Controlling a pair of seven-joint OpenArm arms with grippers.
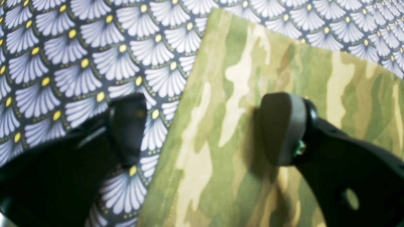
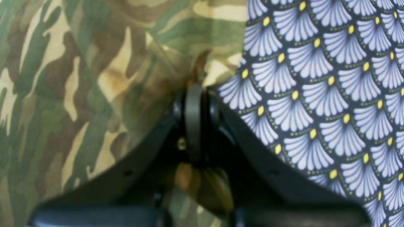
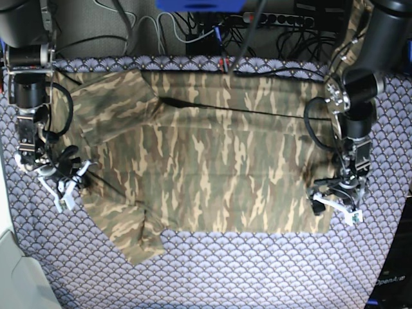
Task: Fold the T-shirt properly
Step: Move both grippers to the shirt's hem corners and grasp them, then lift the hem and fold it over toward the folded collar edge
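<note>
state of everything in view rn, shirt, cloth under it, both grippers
T-shirt: spread out, partly rumpled, not folded up
patterned cloth: laid flat under the shirt
left gripper: open, over the shirt's edge, holding nothing
right gripper: shut on the T-shirt, pinching its edge

Soft, matt camouflage cloth is seen in the T-shirt point(image 3: 225, 170); smooth, fan-patterned fabric is seen in the purple-grey cloth point(image 3: 212, 277).
</note>
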